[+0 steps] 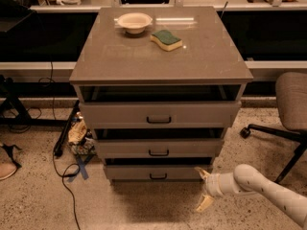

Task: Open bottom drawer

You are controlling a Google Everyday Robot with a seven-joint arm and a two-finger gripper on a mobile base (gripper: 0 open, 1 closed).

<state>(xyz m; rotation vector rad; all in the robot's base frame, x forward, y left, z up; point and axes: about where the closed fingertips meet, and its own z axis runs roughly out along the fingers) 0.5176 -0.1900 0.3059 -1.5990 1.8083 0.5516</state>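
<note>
The cream bowl (135,21), round and shallow, sits far above and to the left of the jaws on the bench (206,63), the smooth grey-brown top of the cabinet (230,113). The bowl shows only its own pale inside. Beside the bowl lies a wavy-edged sponge (166,39), green over yellow. Each of the three drawers has a dark slit above its front, and the insides are lost in shadow.

The bottom drawer (129,172) lies just left of the jaws, level with the upper one. Its flat, plain front faces the camera, its long axis runs left to right, and a small black bar handle (158,176) sits at mid-width.

The gripper (202,189), on a rounded white arm (254,182), hangs off the drawer's right end with its pale jaws spread apart, holding nothing. Whether the upper jaw touches the drawer's corner cannot be told.
</note>
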